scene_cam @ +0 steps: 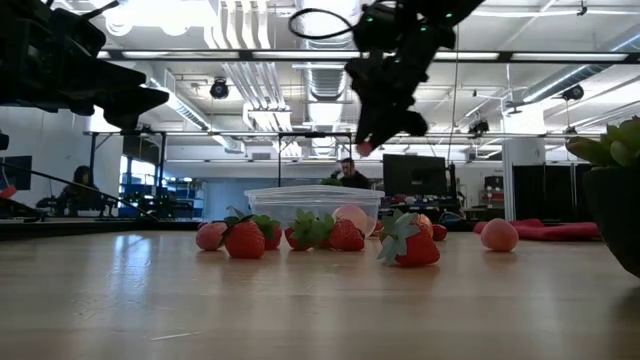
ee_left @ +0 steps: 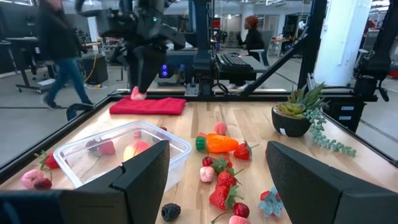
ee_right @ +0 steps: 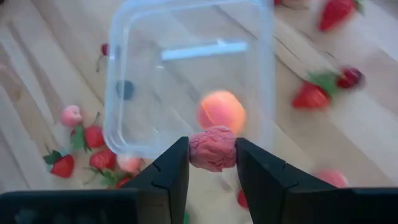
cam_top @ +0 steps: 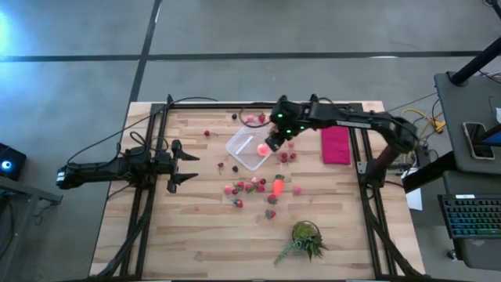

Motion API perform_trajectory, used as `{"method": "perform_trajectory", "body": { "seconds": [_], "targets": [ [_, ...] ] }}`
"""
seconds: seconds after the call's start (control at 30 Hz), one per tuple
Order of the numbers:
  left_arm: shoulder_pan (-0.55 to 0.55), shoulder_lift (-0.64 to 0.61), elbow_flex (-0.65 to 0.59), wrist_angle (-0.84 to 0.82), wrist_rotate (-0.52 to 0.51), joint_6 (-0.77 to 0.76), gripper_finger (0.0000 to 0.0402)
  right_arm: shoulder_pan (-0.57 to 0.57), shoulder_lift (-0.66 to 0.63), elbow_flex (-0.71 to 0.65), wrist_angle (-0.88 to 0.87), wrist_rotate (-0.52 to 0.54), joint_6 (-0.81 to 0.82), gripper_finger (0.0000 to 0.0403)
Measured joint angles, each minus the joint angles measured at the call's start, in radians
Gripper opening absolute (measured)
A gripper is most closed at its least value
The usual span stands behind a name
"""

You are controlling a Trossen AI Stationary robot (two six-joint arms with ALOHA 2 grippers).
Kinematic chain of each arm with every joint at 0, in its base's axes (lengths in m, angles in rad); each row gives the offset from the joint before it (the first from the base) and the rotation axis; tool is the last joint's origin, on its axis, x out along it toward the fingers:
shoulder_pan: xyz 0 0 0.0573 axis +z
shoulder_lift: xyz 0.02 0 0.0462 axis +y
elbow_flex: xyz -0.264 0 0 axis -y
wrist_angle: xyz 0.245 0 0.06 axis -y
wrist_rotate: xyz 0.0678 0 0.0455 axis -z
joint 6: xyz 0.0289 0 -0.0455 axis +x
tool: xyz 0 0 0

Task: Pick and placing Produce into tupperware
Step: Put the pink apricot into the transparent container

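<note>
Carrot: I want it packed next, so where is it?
High view: the carrot lies on the table, below the tupperware, among red berries.

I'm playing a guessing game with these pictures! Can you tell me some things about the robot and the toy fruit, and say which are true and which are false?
1. The right hand holds a pink berry. True.
2. The clear tupperware is empty. False: a peach-coloured piece already lies inside.
3. The orange carrot is in the tupperware. False: it lies on the table.
4. The left hand is open and holds nothing. True.
5. The magenta cloth covers the tupperware. False: it lies flat beside it.
</note>
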Motion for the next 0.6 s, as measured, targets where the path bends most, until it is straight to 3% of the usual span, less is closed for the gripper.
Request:
{"method": "perform_trajectory", "body": {
  "seconds": [0.27,0.6],
  "targets": [
    [0.000,0.000,0.000,0.000,0.000,0.000,0.0255,0.023,0.176,0.155,-0.062,0.027,-0.032,0.0143],
    [0.000,-0.001,0.000,-0.001,0.000,0.000,0.0255,0.059,0.192,0.189,-0.068,0.164,-0.022,0.0232]
  ]
}}
